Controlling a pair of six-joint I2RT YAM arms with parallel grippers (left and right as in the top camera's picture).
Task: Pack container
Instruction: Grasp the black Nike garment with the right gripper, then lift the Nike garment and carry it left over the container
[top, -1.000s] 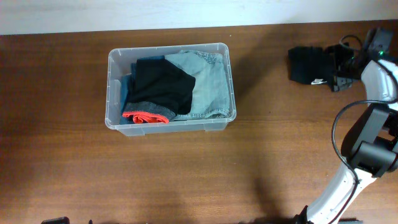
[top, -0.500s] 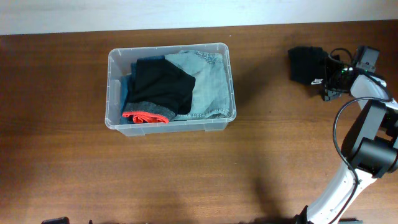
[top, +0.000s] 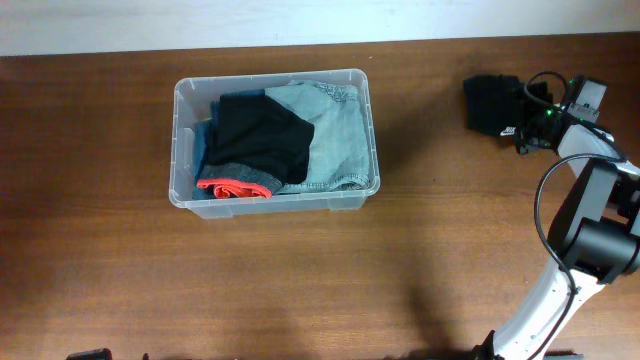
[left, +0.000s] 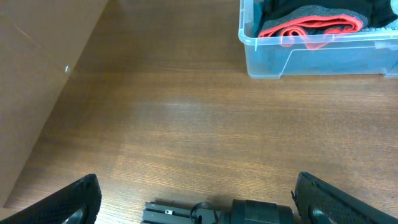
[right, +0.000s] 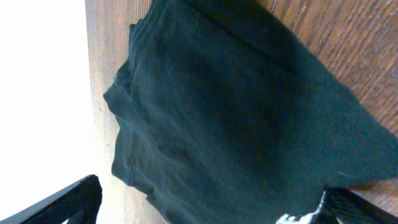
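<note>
Standing fully spread, the right claw (top: 527, 118) sits at the right edge of a folded black cloth (top: 490, 103) on the far right of the table (top: 300, 280); nothing is gripped between its fingers. The left claw (left: 199, 193) is likewise wide open and empty, high over the table's near edge. The container (top: 300, 203) rests far and left of centre, well apart from both claws. It holds pale denim (top: 335, 140) on the right, a black garment (top: 260, 135) on top, and a grey piece with a red edge (top: 235, 185) at its near left.

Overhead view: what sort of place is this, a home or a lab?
Probably a robot test bench, not a home: a wooden table, a clear container packed with clothes, and a robot arm beside a black garment.
</note>
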